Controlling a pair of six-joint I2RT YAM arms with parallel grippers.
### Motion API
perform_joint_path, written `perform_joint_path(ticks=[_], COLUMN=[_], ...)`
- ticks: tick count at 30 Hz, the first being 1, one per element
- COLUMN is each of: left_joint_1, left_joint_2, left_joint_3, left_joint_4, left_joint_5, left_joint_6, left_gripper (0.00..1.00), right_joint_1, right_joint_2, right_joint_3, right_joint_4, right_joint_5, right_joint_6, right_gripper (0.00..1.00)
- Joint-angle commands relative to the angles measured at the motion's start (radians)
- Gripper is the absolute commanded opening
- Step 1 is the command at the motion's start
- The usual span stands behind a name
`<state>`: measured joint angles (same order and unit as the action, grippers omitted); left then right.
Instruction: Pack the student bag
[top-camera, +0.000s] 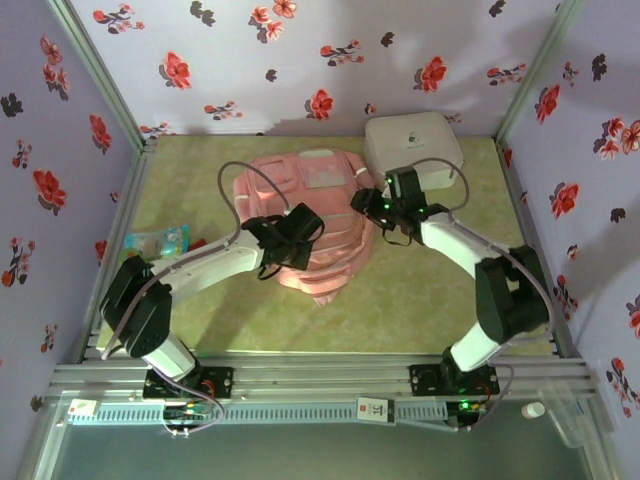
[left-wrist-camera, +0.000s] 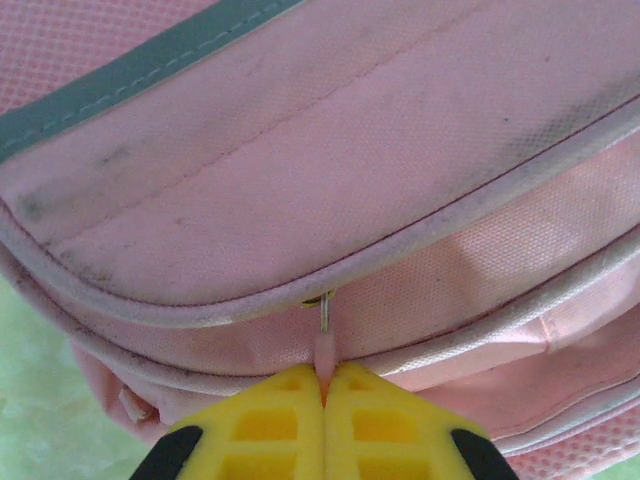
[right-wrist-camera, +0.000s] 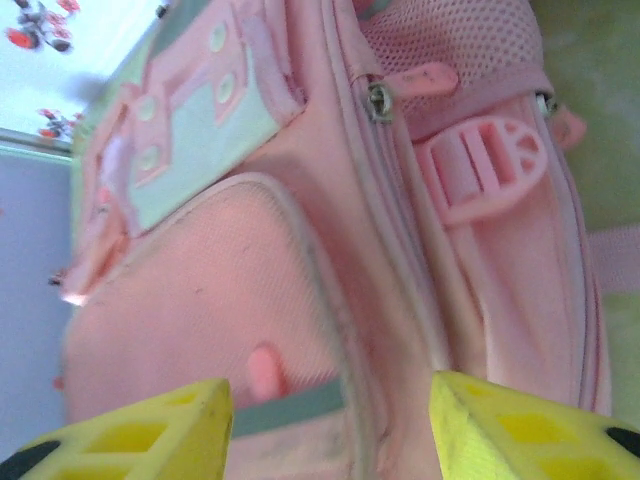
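The student bag (top-camera: 335, 238) lies flat in the middle of the green table (top-camera: 420, 300), with a pale panel on its far part. The left gripper (top-camera: 298, 232) is down on the bag's near-left part, and its fingers are closed on a zipper pull. The right gripper (top-camera: 368, 203) sits at the bag's right edge, just near of a white rounded hard case (top-camera: 412, 148) in the far right corner. A teal packet (top-camera: 158, 240) lies by the left wall, well apart from the bag.
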<state>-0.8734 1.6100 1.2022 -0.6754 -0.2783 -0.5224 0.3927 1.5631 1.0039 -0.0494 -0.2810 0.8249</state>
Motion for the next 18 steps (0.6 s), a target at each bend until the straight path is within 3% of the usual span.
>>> perform_joint_path(ticks=[1,7,15,18], left_joint_1=[-0.006,-0.004,-0.003,0.002], left_joint_2=[0.01,0.001,-0.011,-0.018], left_joint_3=[0.036,0.04,0.031,0.027], left_joint_4=[0.026,0.011,0.005,-0.001], left_joint_5=[0.02,0.008,-0.002,-0.007], left_joint_6=[0.021,0.024,0.022,0.02], left_gripper=[0.0,0.0,0.0,0.0], right_joint_1=[0.006,0.015,0.044,0.048], right_joint_2=[-0.061,-0.057,0.033,0.062], right_joint_3=[-0.066,-0.107,-0.051,-0.031], right_joint_4=[0.042,0.053,0.075,0.071], right_joint_5=[-0.008,-0.025,-0.076,-0.085], right_joint_6=[0.131,0.2,0.186,0.179], right_gripper=[0.54,0.53,0.42,0.33])
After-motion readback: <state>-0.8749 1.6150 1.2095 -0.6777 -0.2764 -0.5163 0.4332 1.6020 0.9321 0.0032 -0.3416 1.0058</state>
